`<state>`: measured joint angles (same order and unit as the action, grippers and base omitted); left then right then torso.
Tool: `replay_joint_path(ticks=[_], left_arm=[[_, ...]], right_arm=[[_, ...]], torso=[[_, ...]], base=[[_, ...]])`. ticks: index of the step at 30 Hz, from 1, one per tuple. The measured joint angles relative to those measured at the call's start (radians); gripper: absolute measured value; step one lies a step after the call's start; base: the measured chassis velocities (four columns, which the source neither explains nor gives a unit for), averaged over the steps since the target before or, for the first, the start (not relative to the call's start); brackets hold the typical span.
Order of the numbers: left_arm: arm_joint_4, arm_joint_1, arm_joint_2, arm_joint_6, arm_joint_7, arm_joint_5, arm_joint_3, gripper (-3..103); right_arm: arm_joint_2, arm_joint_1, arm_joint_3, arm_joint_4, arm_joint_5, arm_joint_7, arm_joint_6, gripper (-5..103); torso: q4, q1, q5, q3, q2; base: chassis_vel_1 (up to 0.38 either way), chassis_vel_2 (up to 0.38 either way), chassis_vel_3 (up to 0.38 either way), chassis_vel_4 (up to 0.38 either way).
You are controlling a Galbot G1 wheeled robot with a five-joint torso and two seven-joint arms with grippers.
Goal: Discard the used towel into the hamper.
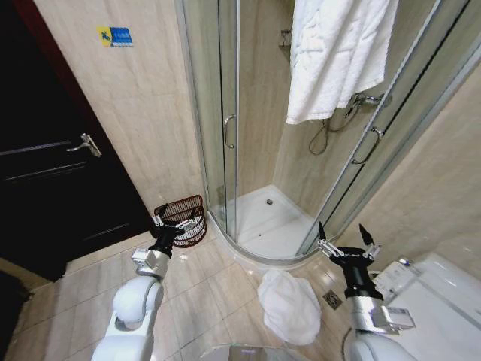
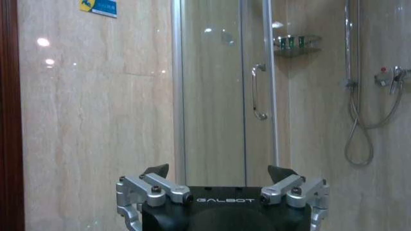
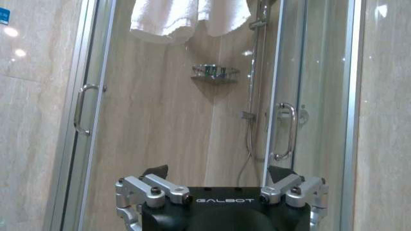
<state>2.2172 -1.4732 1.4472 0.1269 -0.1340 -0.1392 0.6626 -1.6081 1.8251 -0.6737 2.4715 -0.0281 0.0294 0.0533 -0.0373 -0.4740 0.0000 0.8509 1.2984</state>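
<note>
On the tiled floor (image 1: 203, 289) by the shower's curved threshold lies the used towel (image 1: 291, 304), a white crumpled heap, and back against the beige wall sits the hamper (image 1: 183, 220), dark red-brown open wire, apparently tipped toward us. Glass shower doors (image 1: 229, 113) stand open on a white tray, another white towel (image 1: 338, 53) hanging above. Left gripper (image 1: 174, 223) hovers just before the hamper, jaws spread, empty; right gripper (image 1: 346, 239) is raised beside the toilet (image 1: 443, 301), fingers wide, holding nothing.

A tiled bathroom: glass shower stall (image 1: 255, 150), toilet (image 1: 443, 301).
</note>
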Motion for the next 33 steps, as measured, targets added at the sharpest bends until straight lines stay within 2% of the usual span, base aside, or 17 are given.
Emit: replay_joint_path(ticks=[18, 20, 26, 28, 30, 32, 33], left_arm=[[0.002, 0.011, -0.002, -0.004, 0.004, -0.007, -0.002, 100], [-0.002, 0.011, -0.003, -0.032, 0.005, -0.026, -0.01, 100], [-0.014, 0.007, -0.002, -0.081, 0.009, -0.049, -0.018, 100], [-0.027, 0.003, -0.003, -0.108, 0.009, -0.05, -0.018, 100], [-0.029, 0.002, -0.003, -0.111, 0.009, -0.05, -0.018, 100], [-0.038, -0.002, -0.005, -0.126, 0.008, -0.052, -0.017, 100], [-0.069, -0.016, -0.011, -0.178, -0.003, -0.071, -0.015, 100]], right_arm=[[0.0, -0.012, -0.001, 0.007, -0.002, 0.001, -0.016, 100], [0.0, -0.013, -0.002, 0.007, -0.002, 0.0, -0.016, 100], [0.0, -0.044, -0.007, 0.005, 0.007, -0.002, -0.033, 100], [0.0, -0.102, -0.018, 0.007, 0.024, -0.008, -0.083, 100], [0.0, -0.11, -0.019, 0.007, 0.026, -0.009, -0.088, 100], [0.0, -0.171, -0.027, 0.012, 0.046, -0.017, -0.134, 100], [0.065, -0.349, -0.026, 0.02, 0.135, -0.041, -0.207, 100]], torso=[[0.0, -0.045, 0.0, 0.052, 0.097], [0.0, -0.051, 0.0001, 0.061, 0.112], [0.0001, -0.056, 0.0, 0.067, 0.122], [0.0, -0.056, 0.0, 0.067, 0.123], [0.0001, -0.056, 0.0, 0.067, 0.123], [-0.0003, -0.056, 0.0, 0.067, 0.122], [-0.0004, -0.055, 0.0001, 0.065, 0.119]], base=[[0.0, 0.0, 0.0, 0.0], [0.0, 0.0, 0.0, 0.0], [0.0, 0.0, 0.0, 0.0], [0.0, 0.0, 0.0, 0.0], [0.0, 0.0, 0.0, 0.0], [0.0, 0.0, 0.0, 0.0], [0.0, 0.0, 0.0, 0.0]])
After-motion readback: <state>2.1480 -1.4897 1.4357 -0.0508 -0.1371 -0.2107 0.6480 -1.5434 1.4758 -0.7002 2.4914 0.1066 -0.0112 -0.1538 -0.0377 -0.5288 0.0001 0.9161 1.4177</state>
